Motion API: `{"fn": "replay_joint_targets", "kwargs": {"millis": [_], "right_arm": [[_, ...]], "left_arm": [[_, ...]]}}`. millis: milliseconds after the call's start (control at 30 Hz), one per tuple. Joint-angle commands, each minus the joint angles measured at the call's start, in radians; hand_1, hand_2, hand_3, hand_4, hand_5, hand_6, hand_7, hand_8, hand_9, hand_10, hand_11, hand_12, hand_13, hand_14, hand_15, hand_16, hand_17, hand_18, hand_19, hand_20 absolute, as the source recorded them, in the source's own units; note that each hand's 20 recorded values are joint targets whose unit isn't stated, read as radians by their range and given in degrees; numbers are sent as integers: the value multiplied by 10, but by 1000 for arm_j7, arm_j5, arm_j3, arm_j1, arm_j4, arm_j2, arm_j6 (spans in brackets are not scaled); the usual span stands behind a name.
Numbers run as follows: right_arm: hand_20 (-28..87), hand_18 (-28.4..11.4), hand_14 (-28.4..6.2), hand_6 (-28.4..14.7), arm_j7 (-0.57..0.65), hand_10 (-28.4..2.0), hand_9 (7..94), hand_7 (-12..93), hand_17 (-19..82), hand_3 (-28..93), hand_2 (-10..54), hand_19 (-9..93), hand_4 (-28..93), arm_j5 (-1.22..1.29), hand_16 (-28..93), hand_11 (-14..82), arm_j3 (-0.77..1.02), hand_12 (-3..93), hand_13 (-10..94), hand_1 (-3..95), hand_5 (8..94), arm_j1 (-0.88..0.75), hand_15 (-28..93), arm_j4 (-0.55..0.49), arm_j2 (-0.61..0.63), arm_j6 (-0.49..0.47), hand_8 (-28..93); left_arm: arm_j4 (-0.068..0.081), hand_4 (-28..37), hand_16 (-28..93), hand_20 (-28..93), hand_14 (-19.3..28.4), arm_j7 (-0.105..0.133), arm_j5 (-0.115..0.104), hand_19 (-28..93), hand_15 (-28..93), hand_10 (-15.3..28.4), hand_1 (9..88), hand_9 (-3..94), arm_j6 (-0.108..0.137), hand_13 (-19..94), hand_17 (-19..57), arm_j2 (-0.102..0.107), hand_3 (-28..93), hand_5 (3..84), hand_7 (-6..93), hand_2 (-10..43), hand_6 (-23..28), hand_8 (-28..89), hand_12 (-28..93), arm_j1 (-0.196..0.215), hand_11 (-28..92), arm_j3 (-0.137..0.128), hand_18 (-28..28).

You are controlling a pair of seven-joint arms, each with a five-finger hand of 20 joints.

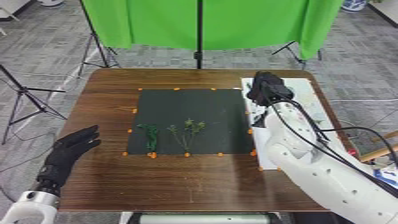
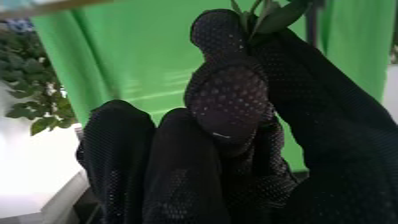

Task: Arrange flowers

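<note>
Flowers point(image 1: 189, 128): thin branching sprig laid flat on the dark mat point(image 1: 209, 102), near its robot-side edge; darker green bunch point(image 1: 150, 136) laid just beside it, on the left. Another piece, a leafy stem point(image 2: 282, 17), is held at the fingertips of the right hand point(image 1: 271, 90), narrow pinch, leaves shown at the top of the glove in the right wrist view. Right hand is placed over the white board point(image 1: 306, 92), off the mat's right side. Left hand point(image 1: 64, 150) is held relaxed and wide by the table's point(image 1: 169, 187) left side, nothing grasped, apparently not needed for this step.

Step in hand, as judged: a further stem picked, placing not yet done; arrangement only partly built. For the next move, the stem should be kept pinched, lifted well over the board, carried across to the mat and lowered beside the sprig, then let go gently. Leaves could be snagged on the glove, or the laid pieces nudged, if the hand is brought in too low
</note>
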Motion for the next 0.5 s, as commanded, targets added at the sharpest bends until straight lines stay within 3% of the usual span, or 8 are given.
{"fn": "replay_joint_targets", "kwargs": {"millis": [33, 500], "right_arm": [[694, -162, -12, -50, -6, -103, 937, 307, 740, 608, -95, 932, 79, -17, 361, 521, 7, 303, 937, 512, 880, -115, 778, -114, -64, -39, 213], [692, -159, -11, -48, 4, -103, 937, 303, 743, 599, -95, 932, 75, -38, 356, 524, 60, 295, 937, 518, 882, -256, 778, -129, -208, -86, 213]], "left_arm": [[-4, -136, 16, 207, 178, -15, 7, 136, 196, 127, 338, 381, -8, 343, 103, -14, 659, 428, 89, -48, 61, -60, 114, 15, 170, -3, 143], [-2, -136, 16, 202, 178, -36, 14, 128, 195, 128, 336, 382, -34, 343, 101, -9, 657, 427, 86, -46, 62, -59, 115, 9, 168, -7, 143]]}}
